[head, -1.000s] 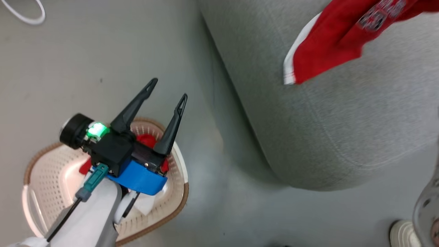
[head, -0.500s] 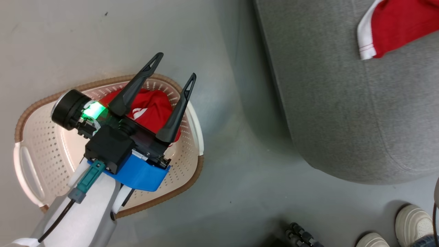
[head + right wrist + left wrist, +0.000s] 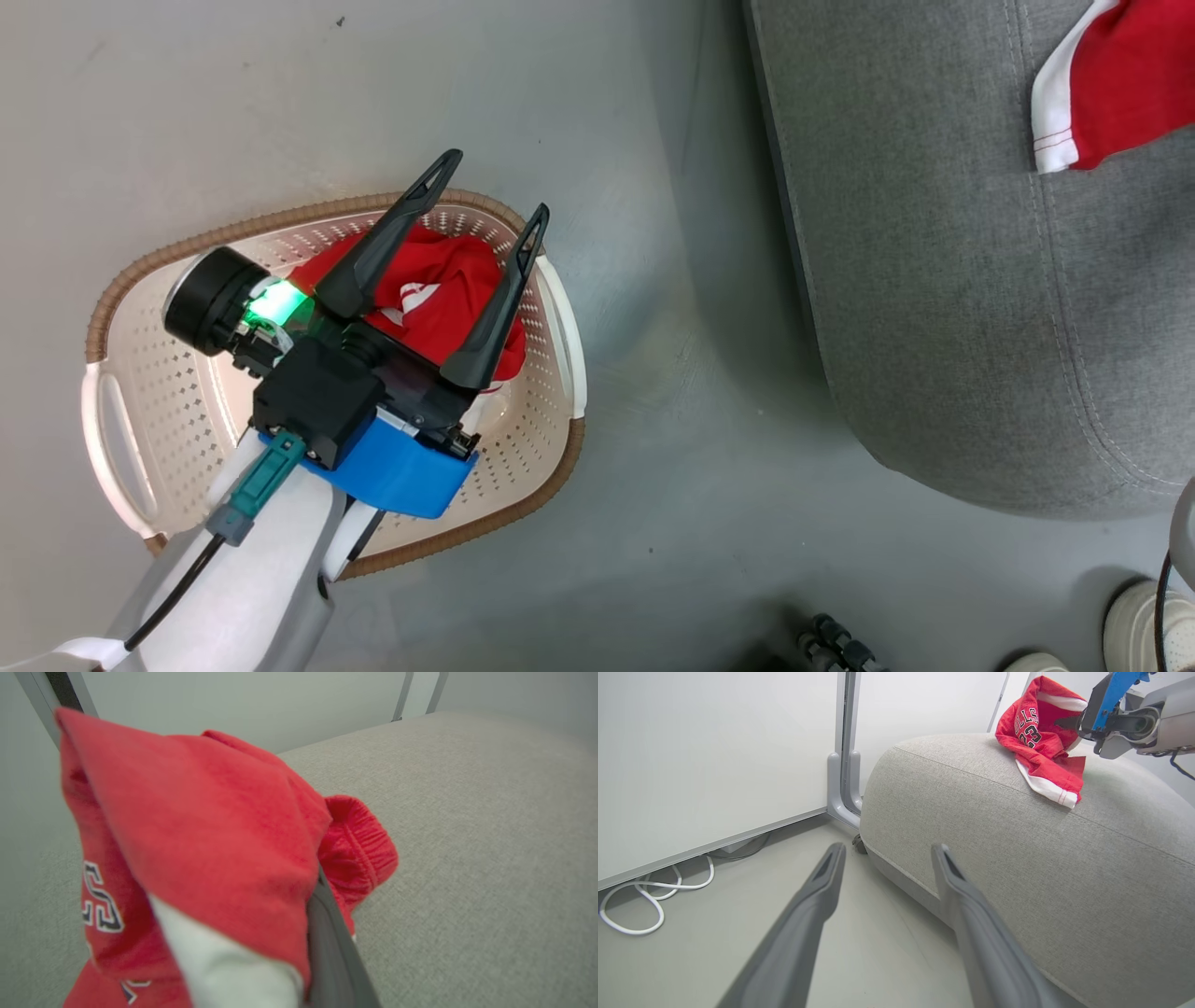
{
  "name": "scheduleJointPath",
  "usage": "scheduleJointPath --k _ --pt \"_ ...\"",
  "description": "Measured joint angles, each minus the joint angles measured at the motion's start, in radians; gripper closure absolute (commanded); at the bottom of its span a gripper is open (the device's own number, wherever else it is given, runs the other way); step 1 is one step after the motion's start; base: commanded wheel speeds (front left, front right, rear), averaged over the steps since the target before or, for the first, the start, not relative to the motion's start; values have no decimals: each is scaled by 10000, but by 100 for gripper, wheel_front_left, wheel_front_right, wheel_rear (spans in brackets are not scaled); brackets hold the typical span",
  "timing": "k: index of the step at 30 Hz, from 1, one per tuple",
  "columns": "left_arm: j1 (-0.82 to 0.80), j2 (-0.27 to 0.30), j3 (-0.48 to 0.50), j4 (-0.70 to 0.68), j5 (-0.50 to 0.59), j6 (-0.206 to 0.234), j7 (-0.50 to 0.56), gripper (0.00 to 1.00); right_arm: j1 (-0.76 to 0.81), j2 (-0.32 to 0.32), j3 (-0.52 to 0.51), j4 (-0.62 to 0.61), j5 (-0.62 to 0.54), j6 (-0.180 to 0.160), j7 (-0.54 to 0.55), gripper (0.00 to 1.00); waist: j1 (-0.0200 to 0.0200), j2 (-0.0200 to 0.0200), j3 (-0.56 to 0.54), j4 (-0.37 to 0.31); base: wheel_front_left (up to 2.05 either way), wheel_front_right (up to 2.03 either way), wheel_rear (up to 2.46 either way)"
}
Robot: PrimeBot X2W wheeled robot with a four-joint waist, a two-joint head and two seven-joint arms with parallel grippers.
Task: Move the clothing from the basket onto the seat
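Head camera has swung onto the cream-white perforated plastic basket [image 3: 149,280] holding one red garment [image 3: 439,280], left gripper [image 3: 497,182] spread above it; right gripper [image 3: 1066,721] pinches the red lettered garment [image 3: 1036,742] draped on the grey fabric sofa [image 3: 1017,858].

Head camera: high, looks steeply down on the left gripper [image 3: 497,182], basket [image 3: 280,217] under it, sofa [image 3: 934,280] to its right. Left wrist camera: low, faces along its fingers [image 3: 803,933] at the sofa's flank. Right wrist camera: very near the red garment [image 3: 210,826], sofa top beyond. All three share sofa and garment.
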Motion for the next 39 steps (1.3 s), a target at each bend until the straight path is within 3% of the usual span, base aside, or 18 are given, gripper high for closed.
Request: scheduleJointPath --k 1,2,3,11,20,29,39 --pt "-13 -29 -8 40 -19 0 -10 0 -20 0 50 81 -81 0 -27 51 0 -1 -48 4 0 0 0" --pt "-21 -59 -23 90 -19 0 -15 0 -38 -4 109 142 -165 0 -48 9 -1 0 -101 10 0 0 0" --pt "-30 -88 -44 138 -19 0 -42 0 -41 -8 163 192 -249 0 -102 0 -1 -1 -156 16 0 0 0" --pt "-8 -476 -48 830 -295 0 -79 0 380 -54 512 458 -688 0 -370 0 -1 0 -892 114 0 0 0" --pt "894 -1193 746 1317 -589 -2 -88 0 1755 274 1599 510 -800 2 -546 0 -3 0 -2446 289 0 0 0" --pt "1977 -1910 1845 1944 -719 -4 -90 0 4096 968 3181 -1333 -207 0 -562 0 -4 0 -4245 728 0 0 0" --pt "3046 -2355 3450 2468 -677 -8 -92 0 7532 1223 5958 -3503 1801 2 -569 0 -4 0 -5885 1626 0 0 0"
